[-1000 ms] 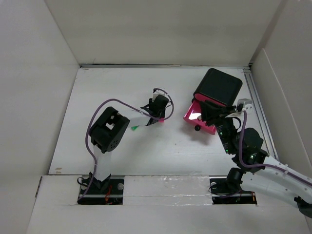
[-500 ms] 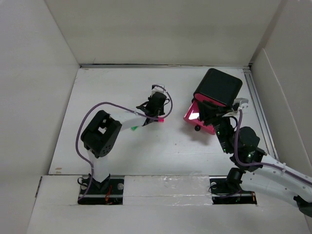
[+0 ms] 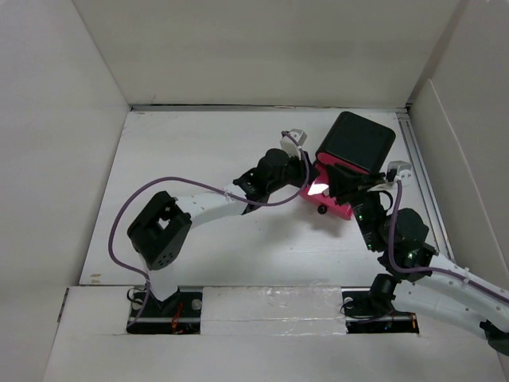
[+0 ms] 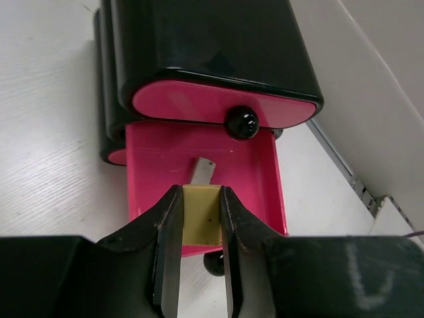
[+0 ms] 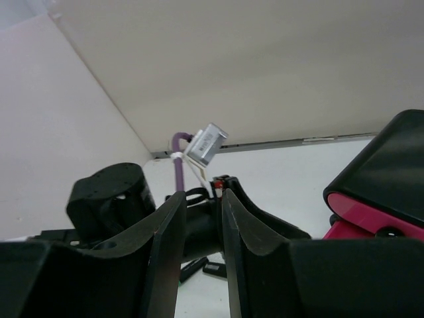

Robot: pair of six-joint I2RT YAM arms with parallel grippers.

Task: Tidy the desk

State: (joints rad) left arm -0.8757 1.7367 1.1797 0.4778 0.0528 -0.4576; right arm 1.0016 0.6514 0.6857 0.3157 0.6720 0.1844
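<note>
Left end effector (image 4: 199, 199), block (image 4: 202, 222) over drawer (image 4: 248, 175)

It looks like a robotics lab test cell: a bare white worktop (image 3: 199, 255) boxed in by plain white panels (image 3: 262, 48), with a left arm (image 3: 208, 208) and right arm (image 3: 445, 278) bolted along its near edge, trailing purple cables (image 3: 119, 231).

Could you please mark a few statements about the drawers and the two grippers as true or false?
1. The left gripper holds a small tan block. True.
2. The lower pink drawer is shut. False: it stands pulled open.
3. The upper pink drawer is shut. True.
4. The open drawer is empty. False: a small pale piece lies in it.
5. The right gripper holds an object. False: nothing sits between its fingers.
</note>
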